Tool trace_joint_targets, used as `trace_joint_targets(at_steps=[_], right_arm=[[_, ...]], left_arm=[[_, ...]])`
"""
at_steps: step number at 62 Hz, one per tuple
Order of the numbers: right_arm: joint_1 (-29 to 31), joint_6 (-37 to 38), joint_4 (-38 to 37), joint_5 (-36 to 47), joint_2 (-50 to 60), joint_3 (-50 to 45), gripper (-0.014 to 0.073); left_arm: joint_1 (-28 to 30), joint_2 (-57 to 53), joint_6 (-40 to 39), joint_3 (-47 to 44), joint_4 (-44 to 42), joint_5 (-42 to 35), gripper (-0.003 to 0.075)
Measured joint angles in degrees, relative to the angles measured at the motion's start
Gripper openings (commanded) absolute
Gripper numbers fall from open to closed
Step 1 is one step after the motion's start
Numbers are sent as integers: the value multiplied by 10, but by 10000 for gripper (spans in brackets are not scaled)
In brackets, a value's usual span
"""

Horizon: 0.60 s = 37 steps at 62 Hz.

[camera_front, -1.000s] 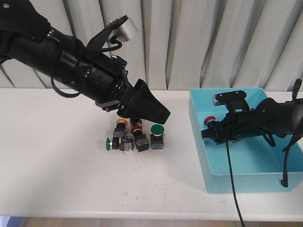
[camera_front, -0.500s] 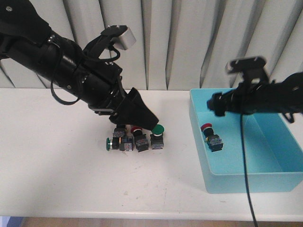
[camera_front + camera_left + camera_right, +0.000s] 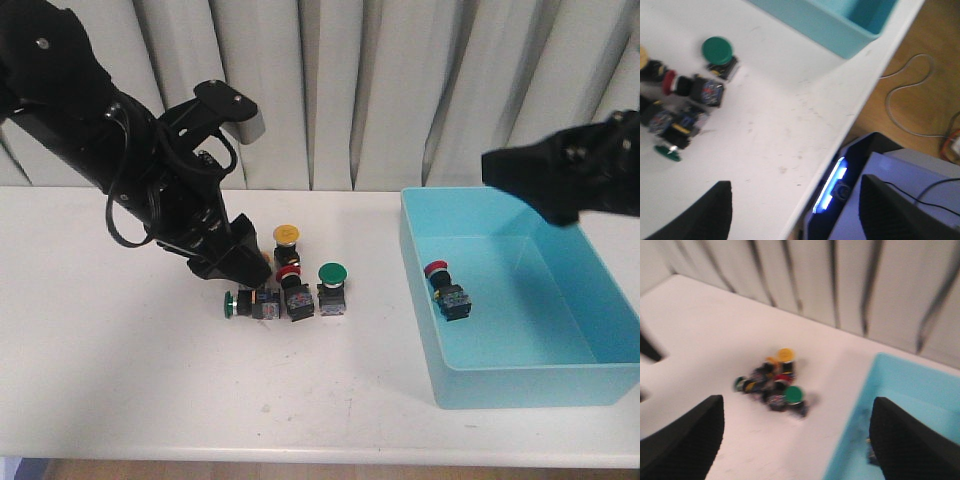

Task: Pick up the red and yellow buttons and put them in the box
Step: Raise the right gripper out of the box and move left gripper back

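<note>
Lying on its side in the box (image 3: 520, 380), one red button (image 3: 446, 292) has its cap toward the far-left wall, long axis running front-right. Yellow button (image 3: 287, 243) stands upright on the table (image 3: 120, 370), cap up; another red button (image 3: 293, 292) lies just in front of it, cap toward the back, beside two green buttons (image 3: 332, 285). Left hand (image 3: 243, 265) is well above the table, fingers spread in the wrist view, holding nothing; no contact. Right hand (image 3: 520, 175) hangs above the box's far side, released and empty, red button below and nearer the front.
</note>
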State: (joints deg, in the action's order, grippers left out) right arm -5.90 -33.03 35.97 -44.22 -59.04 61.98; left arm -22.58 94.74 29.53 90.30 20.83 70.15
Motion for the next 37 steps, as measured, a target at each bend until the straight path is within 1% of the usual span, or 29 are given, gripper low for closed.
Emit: trace_joint_targets(at_steps=[4, 10, 18, 28, 37], right_arm=[[0, -4, 31, -31, 35, -18, 566], [0, -15, 75, -54, 88, -55, 566], [0, -19, 115, -63, 160, -123, 566], [0, -18, 125, -53, 241, -220, 566], [0, -12, 125, -21, 287, -275, 566]], left_arm=[[0, 5, -13, 0, -21, -20, 502], [0, 10, -35, 0, -45, -61, 502], [0, 14, -61, 0, -68, -119, 502], [0, 24, -96, 0, -72, -195, 502], [1, 44, -125, 3, -72, -254, 503]])
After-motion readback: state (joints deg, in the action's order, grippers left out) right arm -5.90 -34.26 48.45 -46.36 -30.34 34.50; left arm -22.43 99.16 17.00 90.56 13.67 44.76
